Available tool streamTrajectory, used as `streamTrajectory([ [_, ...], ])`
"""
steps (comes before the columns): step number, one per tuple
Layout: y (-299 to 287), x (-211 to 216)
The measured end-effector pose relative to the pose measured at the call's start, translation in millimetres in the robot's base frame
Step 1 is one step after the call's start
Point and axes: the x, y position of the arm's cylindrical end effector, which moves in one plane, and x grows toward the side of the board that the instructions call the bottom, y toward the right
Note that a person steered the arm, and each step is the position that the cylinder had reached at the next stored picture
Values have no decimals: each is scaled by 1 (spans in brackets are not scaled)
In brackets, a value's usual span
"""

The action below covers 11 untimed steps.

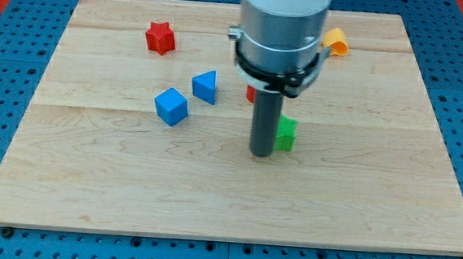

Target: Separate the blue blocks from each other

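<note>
A blue cube (170,106) lies left of the board's middle. A blue triangular block (205,86) lies just up and right of it, with a small gap between them. My tip (262,154) rests on the board to the right of both blue blocks, about a hundred pixels from the cube. It stands right beside a green block (286,133), whose left side the rod hides.
A red star block (161,37) lies at the upper left. A red block (251,93) is mostly hidden behind the rod. An orange-yellow block (335,42) peeks out at the arm's right. The wooden board (89,185) sits on a blue pegboard surface.
</note>
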Motion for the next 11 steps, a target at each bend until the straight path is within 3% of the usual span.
streamTrajectory([
  [2,57,-44],
  [3,81,-13],
  [4,60,13],
  [5,-15,1],
  [7,-76,-65],
  [8,-131,-65],
  [11,-156,-137],
])
